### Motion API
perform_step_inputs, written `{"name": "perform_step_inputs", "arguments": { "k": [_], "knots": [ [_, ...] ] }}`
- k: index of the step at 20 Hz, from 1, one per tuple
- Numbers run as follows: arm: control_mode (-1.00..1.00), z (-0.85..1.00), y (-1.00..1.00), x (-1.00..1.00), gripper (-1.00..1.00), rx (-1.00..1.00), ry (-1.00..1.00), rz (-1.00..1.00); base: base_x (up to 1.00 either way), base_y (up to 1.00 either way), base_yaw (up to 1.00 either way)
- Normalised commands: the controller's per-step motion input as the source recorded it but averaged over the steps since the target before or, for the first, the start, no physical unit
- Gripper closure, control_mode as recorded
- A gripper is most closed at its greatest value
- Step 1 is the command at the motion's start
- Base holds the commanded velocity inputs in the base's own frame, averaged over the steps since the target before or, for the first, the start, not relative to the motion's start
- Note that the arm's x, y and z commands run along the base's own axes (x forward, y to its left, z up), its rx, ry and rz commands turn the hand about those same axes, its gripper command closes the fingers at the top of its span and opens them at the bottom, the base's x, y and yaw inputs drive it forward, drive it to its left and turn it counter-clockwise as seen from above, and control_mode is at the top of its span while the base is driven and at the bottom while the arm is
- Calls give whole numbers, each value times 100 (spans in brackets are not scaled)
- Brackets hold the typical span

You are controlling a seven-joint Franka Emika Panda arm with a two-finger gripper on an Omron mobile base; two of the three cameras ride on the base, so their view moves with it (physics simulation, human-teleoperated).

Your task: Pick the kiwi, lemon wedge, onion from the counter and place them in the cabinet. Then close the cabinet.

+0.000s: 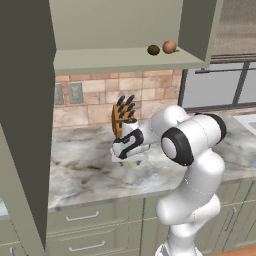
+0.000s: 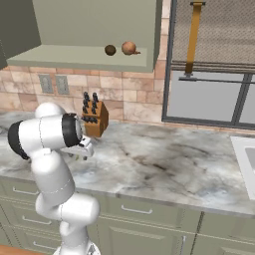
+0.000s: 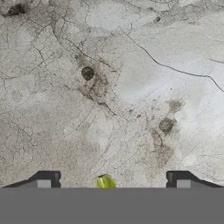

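With the dark kiwi [image 1: 153, 49] and orange-brown onion [image 1: 169, 47] shelved in the olive-grey cabinet [image 1: 130, 61], the gripper [image 3: 113, 180] hangs spread apart over the tiny yellow-green lemon wedge [image 3: 104, 181], apparently poised to grasp it

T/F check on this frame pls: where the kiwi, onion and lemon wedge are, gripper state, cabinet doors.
1. The dark brown egg-shaped kiwi lies on the marbled stone counter. False: it sits on the open olive-grey wall cabinet's shelf.
2. The orange-brown round onion sits beside the kiwi. True.
3. The gripper is open above the tiny yellow lemon wedge. True.
4. The cabinet is closed. False: it is open.
5. The gripper holds the onion. False: it holds nothing.
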Motion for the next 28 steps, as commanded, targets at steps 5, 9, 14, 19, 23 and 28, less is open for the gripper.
{"name": "perform_step_inputs", "arguments": {
  "k": [5,9,14,19,23,28],
  "knots": [
    [-100,-42,3,-22,100,-3,-5,0,0,0,0],
    [-100,-40,-1,-29,100,0,-7,-3,0,0,0],
    [-100,-18,-38,-3,100,2,-2,-8,0,0,0],
    [-100,23,-67,0,100,11,0,-13,0,0,0],
    [-100,91,-64,0,100,14,0,-13,0,0,0],
    [-100,100,-48,-5,100,13,0,-12,0,0,0]
  ]
}}
